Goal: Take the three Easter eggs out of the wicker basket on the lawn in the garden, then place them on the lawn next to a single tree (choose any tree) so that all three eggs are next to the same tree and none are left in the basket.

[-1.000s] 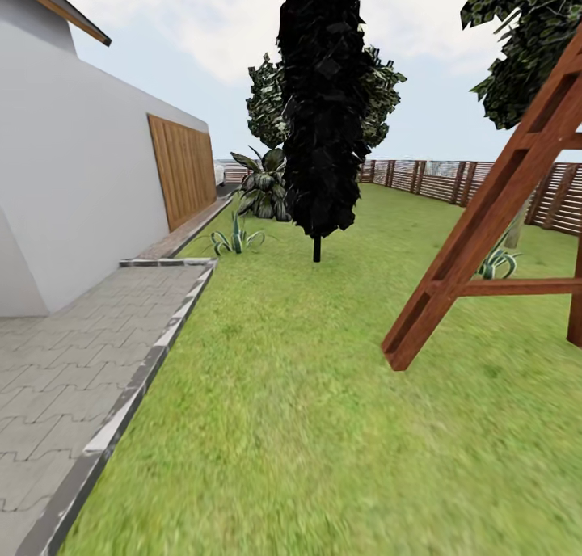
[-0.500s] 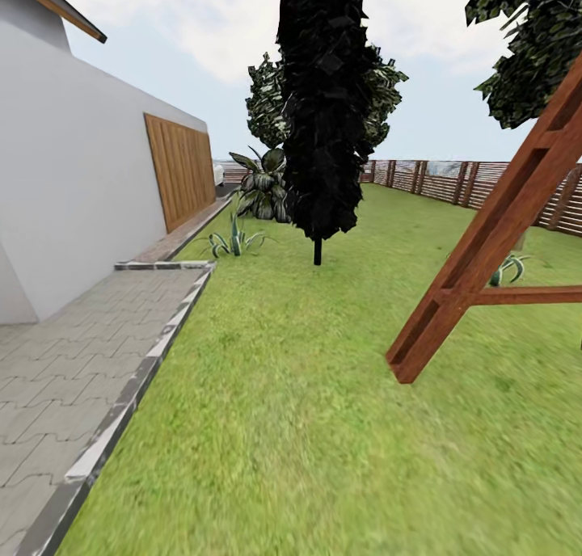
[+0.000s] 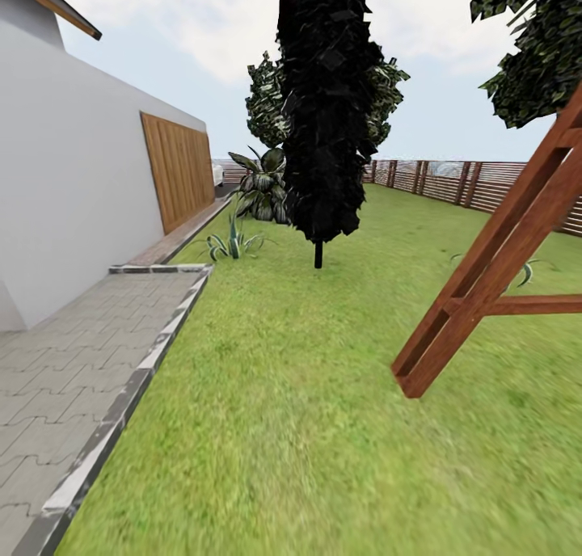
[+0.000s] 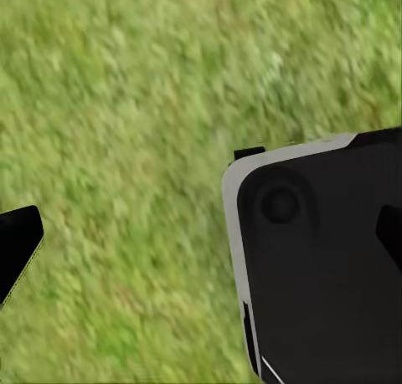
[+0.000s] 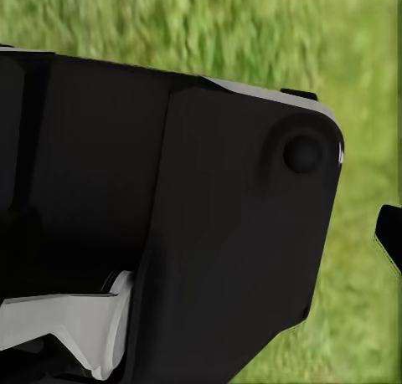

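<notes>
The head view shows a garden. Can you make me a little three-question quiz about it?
1. True or false: the dark bushy tree stands on the lawn.
2. Which lies along the lawn's left edge in the head view? A) a pond B) a paved path C) a sandbox
3. Fill in: the slanted wooden beam has its foot resting on the ____.

Key: 1 true; 2 B; 3 lawn
</notes>
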You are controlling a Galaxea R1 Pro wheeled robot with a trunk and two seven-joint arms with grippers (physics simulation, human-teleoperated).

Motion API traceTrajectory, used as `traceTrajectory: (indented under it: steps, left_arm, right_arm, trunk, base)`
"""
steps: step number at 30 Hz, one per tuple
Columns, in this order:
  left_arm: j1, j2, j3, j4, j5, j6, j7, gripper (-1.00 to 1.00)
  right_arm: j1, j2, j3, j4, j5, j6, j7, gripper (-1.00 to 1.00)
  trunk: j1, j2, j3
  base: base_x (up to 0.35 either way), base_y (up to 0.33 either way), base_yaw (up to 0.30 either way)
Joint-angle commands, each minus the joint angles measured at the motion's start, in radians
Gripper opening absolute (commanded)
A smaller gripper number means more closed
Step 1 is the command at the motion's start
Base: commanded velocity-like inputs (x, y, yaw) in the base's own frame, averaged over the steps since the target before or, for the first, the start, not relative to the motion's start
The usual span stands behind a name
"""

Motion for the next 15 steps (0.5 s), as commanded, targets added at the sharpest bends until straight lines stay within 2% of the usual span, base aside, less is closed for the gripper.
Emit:
traceTrajectory:
  steps: [1, 15]
  left_arm:
    - [-0.001, 0.000, -0.005, 0.001, 0.000, -0.003, 0.001, 1.00]
    - [-0.001, 0.001, -0.005, 0.001, 0.000, -0.003, 0.001, 1.00]
  right_arm:
    - [0.000, 0.000, 0.003, -0.001, 0.000, -0.001, 0.000, 1.00]
    - [0.000, 0.000, 0.003, -0.001, 0.000, -0.001, 0.000, 1.00]
  trunk:
    - [0.001, -0.001, -0.002]
    - [0.001, -0.001, -0.002]
  base:
    - [0.336, 0.000, 0.000]
    - [0.337, 0.000, 0.000]
